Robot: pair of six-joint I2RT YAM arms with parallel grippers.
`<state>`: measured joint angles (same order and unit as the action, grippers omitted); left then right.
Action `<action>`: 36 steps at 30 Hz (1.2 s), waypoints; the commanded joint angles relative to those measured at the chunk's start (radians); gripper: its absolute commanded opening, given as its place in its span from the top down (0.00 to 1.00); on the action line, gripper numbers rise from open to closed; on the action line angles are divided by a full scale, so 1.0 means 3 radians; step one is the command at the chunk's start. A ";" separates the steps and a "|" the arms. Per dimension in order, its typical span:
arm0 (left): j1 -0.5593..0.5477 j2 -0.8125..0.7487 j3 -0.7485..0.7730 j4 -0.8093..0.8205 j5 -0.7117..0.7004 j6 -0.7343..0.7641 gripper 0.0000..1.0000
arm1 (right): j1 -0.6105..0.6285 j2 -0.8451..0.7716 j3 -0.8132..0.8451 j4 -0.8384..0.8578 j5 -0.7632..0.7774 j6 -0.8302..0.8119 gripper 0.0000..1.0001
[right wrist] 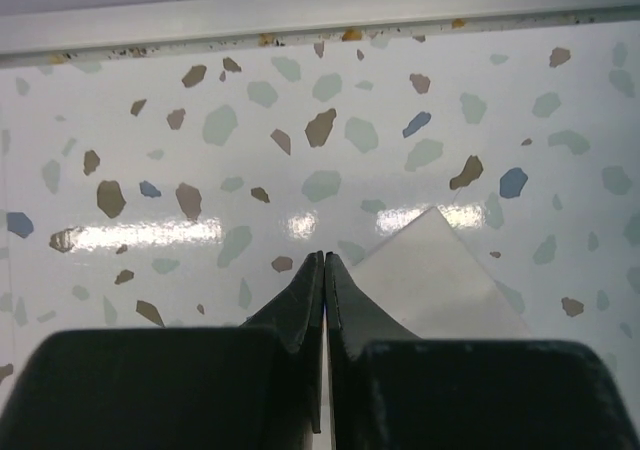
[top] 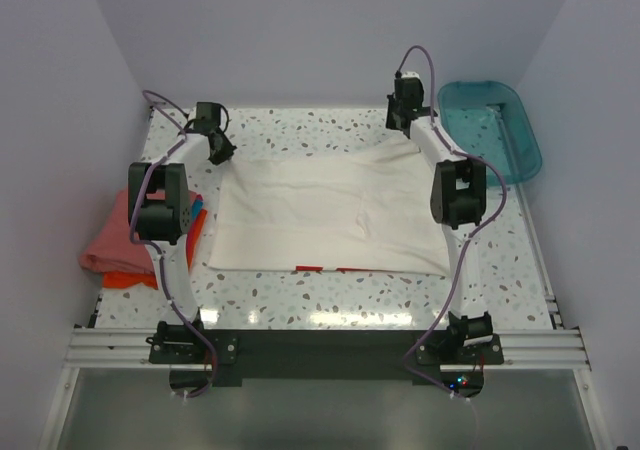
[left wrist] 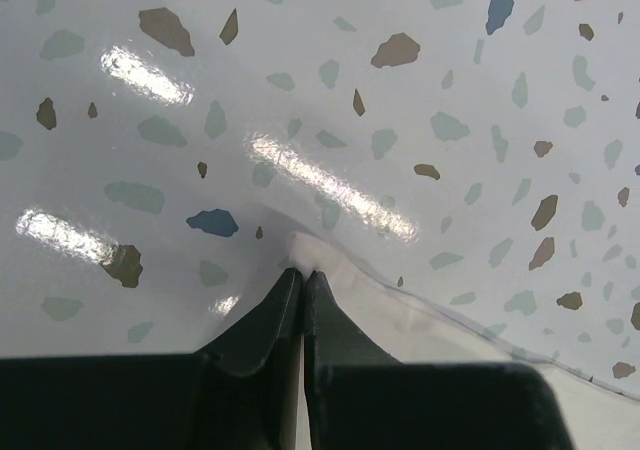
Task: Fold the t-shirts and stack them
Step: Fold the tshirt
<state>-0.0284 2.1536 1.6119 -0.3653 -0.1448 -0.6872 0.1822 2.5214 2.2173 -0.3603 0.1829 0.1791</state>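
Pinching a far corner of the white t-shirt (left wrist: pixel 420 335), the left hand (left wrist: pixel 303 272) has its two dark matte fingers (left wrist: pixel 265 320) pressed together, with a small tuft of cloth poking out at the tips. The cloth here is smooth and thin, its edge slightly raised off the glossy bench (left wrist: pixel 150 170).

Right hand (right wrist: pixel 324 260): fingers equally closed, no gap at the tips, no cloth visible between them. A pointed white corner lies flat just beside its right finger (right wrist: pixel 355 315), partly behind it. Cannot tell whether it is caught.

Bench surface: pale terrazzo pattern with brown, green and blue flecks and strong lamp glare. Only the right wrist view shows a pale rail (right wrist: pixel 300 20) along the far edge.

Top view alone gives the layout. The white t-shirt is spread as a rumpled rectangle mid-bench, hands at its two far corners, red print (top: pixel 330 267) peeking out at the near hem. A folded salmon-pink t-shirt (top: pixel 105 250) lies over an orange-red t-shirt (top: pixel 125 278) at the left edge, with a sliver of the blue t-shirt (top: pixel 198 210) beside them. A teal translucent tub (top: pixel 525 150) with rounded corners sits at the far right.
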 commanded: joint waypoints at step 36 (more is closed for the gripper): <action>0.0033 -0.0184 -0.0076 0.0190 -0.0008 0.0092 1.00 | -0.0070 0.0359 0.0442 -0.1238 -0.0282 -0.0653 0.75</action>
<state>-0.0273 2.1483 1.5909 -0.3523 -0.1444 -0.6834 0.1669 2.5809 2.3302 -0.6426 0.1070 0.0059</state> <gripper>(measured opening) 0.066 0.312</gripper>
